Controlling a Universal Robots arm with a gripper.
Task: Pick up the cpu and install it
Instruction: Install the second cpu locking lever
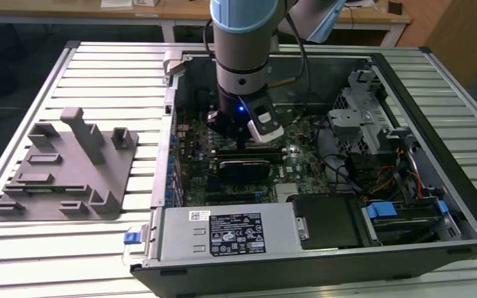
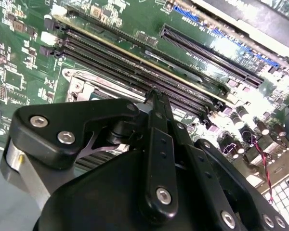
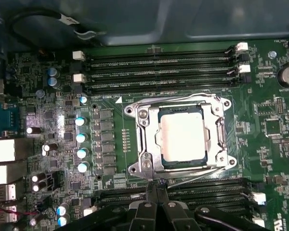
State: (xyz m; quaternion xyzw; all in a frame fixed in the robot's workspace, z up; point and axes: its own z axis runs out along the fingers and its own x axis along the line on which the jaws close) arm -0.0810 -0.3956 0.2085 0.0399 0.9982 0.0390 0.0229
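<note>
The cpu (image 3: pixel 182 137), a pale silver square with a thin rim, lies flat inside the metal socket frame (image 3: pixel 143 144) on the green motherboard (image 3: pixel 269 120). My gripper (image 3: pixel 155 185) hovers just beside the socket's edge, its two black fingers pressed together with nothing between them. In the second wrist view the shut fingertips (image 2: pixel 154 96) point down at the board near the memory slots (image 2: pixel 135 62). In the exterior view the gripper (image 1: pixel 247 146) reaches down into the open computer case (image 1: pixel 404 205), over the middle of the board.
A grey plastic fixture (image 1: pixel 64 167) with upright posts lies on the slatted table at the exterior view's left. Inside the case are a power supply (image 1: pixel 226 233), a drive cage (image 1: pixel 363 118), loose cables (image 1: pixel 387 180) and a black block (image 1: pixel 243 167). Memory slots (image 3: pixel 159 65) flank the socket.
</note>
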